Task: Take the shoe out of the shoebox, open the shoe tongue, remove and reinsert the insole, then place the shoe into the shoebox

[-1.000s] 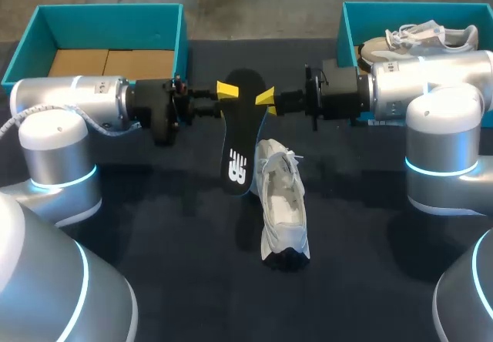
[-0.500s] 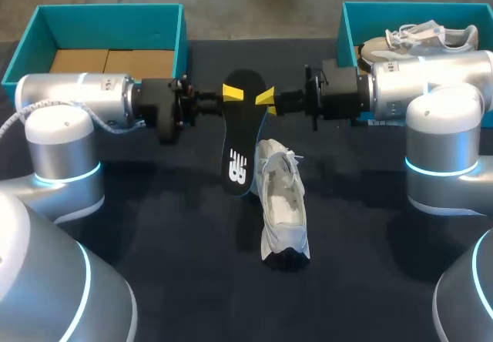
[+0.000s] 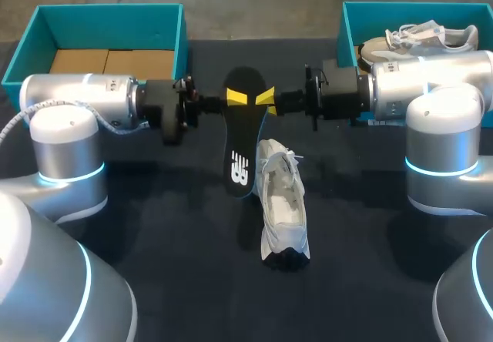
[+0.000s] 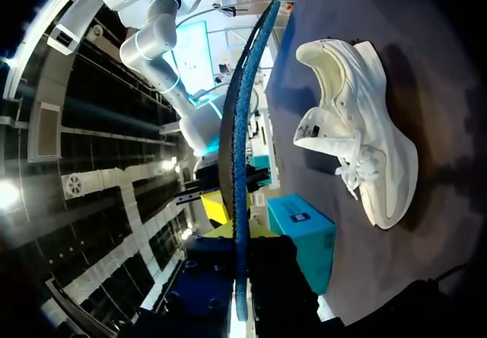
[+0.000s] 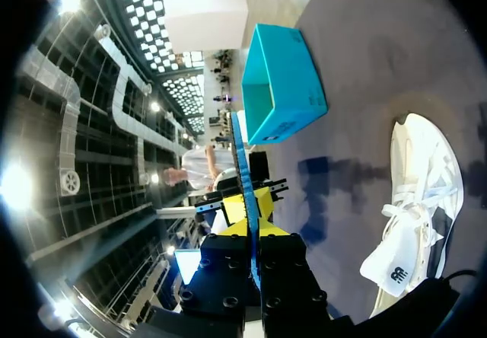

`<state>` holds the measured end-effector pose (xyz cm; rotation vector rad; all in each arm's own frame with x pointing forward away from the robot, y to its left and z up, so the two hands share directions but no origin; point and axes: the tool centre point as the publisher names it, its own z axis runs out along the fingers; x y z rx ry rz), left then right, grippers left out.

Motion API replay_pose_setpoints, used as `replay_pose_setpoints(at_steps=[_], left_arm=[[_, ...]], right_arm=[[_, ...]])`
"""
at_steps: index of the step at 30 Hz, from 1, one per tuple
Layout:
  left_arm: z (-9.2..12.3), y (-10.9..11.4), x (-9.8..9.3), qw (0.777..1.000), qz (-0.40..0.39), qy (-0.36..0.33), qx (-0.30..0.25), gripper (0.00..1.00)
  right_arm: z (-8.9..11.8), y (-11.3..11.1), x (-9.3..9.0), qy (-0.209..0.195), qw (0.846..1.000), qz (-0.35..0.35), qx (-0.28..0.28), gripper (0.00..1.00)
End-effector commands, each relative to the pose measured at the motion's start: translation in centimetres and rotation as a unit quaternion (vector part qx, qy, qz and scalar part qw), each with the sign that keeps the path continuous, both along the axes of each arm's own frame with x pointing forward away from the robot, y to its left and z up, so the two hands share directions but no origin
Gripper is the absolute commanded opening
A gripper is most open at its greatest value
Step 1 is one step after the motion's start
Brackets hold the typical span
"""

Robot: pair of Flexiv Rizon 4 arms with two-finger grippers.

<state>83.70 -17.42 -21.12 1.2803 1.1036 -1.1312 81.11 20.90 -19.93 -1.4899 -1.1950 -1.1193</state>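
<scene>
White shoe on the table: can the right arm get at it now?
Probably not yet: the right gripper is shut on the insole. Nothing covers the white shoe, so the way is free once it lets go.

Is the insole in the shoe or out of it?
Out. The right gripper holds the insole in the air beside the white shoe.

In the teal boxes at my dark tabletop [image 3: 154, 265], a spare pale shoe [image 3: 431, 38] lies at the far right corner, brown cardboard [image 3: 108, 63] at the far left.

Your left arm [image 3: 77, 99] at nine o'clock and right arm [image 3: 420, 88] at three have rounded silver shells, glowing cyan joint rings and black wrists.
</scene>
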Motion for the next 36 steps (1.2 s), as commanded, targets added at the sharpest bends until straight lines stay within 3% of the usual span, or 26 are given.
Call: replay_pose_setpoints(at_steps=[1,2,3,4,5,10,22,31,36], left_arm=[[-0.2,-0.2,0.0,1.000,0.003,-0.002,-0.003,0.00],[-0.2,-0.2,0.0,1.000,0.003,-0.002,-0.004,0.00],[-0.1,-0.2,0.0,1.000,0.003,-0.002,-0.004,0.00],[-0.1,-0.3,0.0,1.000,0.003,-0.002,-0.004,0.00],[0.0,-0.3,-0.1,1.000,0.003,-0.002,-0.005,0.00],[0.3,-0.3,-0.2,1.000,0.000,-0.001,-0.010,0.00],[1.2,0.8,-2.0,1.000,-0.012,0.013,-0.001,0.00],[2.3,2.1,-5.2,0.999,-0.019,0.022,0.014,0.00],[1.8,2.7,-7.6,0.999,-0.020,0.040,0.030,0.00]], right_arm=[[0.1,0.1,0.0,0.003,1.000,-0.001,-0.003,0.00],[0.1,0.1,0.0,0.005,1.000,-0.003,-0.003,0.00],[0.0,0.0,0.0,0.007,1.000,-0.004,-0.002,0.22],[0.0,0.0,0.0,0.007,1.000,-0.004,-0.003,0.22],[-0.1,0.0,0.0,0.011,1.000,-0.006,-0.004,1.00],[-0.5,-0.4,0.0,0.020,1.000,-0.013,-0.010,1.00],[-1.9,-4.8,-1.1,0.049,0.996,-0.054,-0.046,1.00],[-3.4,-8.7,-3.1,0.058,0.993,-0.076,-0.065,1.00],[-3.3,-10.3,-4.7,0.067,0.991,-0.083,-0.081,1.00]])
